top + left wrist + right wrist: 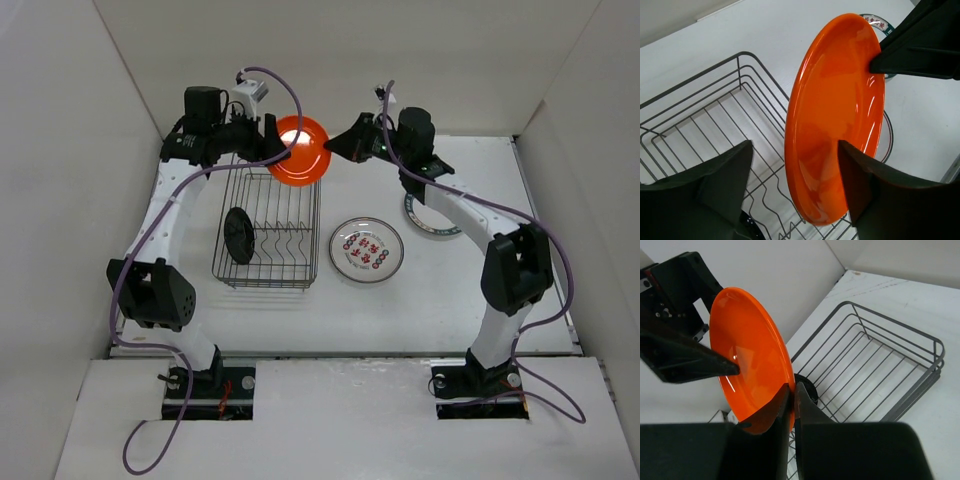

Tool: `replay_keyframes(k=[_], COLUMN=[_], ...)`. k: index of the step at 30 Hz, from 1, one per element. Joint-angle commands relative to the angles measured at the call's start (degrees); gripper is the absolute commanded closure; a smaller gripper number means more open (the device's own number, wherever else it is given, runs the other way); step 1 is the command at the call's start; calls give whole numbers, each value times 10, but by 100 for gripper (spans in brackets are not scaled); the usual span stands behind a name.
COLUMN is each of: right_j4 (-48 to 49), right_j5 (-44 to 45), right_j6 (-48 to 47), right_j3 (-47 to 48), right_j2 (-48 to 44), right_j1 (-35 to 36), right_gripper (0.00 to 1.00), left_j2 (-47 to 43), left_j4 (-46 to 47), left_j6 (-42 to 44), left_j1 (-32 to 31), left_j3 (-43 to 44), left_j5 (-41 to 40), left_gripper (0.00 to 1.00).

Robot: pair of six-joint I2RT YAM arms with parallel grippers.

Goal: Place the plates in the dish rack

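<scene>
Orange plate (300,150) is held face up, rim pinched by right pincer (791,390), straddled by half-open left pincer (794,150).

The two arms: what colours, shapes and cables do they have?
The left arm and right arm have white links and black joint housings, each trailed by a purple cable. The left gripper and right gripper have matt black, wedge-shaped fingers.

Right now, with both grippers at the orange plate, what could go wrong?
1. Only the right gripper pinches the orange plate, at its rim; the left gripper straddles the opposite edge, jaws open. An early release could drop it onto the dish rack.
2. The glossy rim might twist as the left closes.
3. Lowering could knock the black plate standing in the rack.
</scene>
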Motion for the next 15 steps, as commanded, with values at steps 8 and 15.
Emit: replay_keyframes(k=[8,15], right_j4=[70,-60], right_j5=[-16,128], right_j6=[2,-45], right_j3=[7,-6], right_j2=[-9,-26], right_j1=[25,19], right_gripper=[96,0], left_j2=[-45,-184], left_j4=[22,4], left_j6=[-12,-25], left_j1=[1,-5], left_j3=[-17,-98], left_j5=[37,-207], left_gripper=[100,100])
